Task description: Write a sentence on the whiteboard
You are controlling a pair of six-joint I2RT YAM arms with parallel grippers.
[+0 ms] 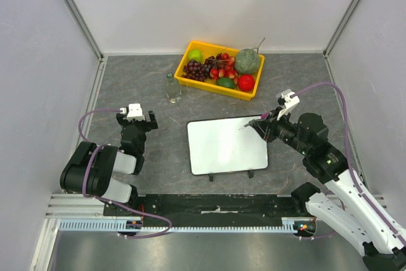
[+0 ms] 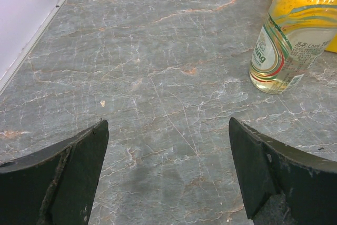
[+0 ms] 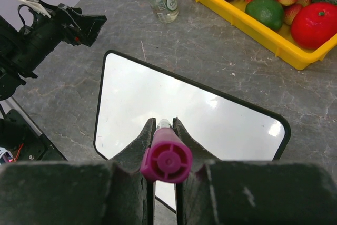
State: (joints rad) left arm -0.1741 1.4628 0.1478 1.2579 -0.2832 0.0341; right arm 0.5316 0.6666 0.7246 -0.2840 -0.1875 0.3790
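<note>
Whiteboard (image 1: 226, 145): blank, frame centre | right gripper (image 1: 261, 124): clamped on magenta marker (image 3: 166, 157), at board's upper-right edge | left gripper (image 1: 136, 117): released, idle | we advise starting upper left, light steady tip pressure.

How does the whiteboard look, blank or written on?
Blank: the whiteboard shows clean glossy white from above and from the right wrist; no lettering.

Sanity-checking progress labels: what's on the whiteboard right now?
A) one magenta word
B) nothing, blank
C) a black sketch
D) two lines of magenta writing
B: the small glossy white board with thin black rim is bare in both the top and right wrist views, with no lettering anywhere on it, and the magenta marker points down at it.
</note>
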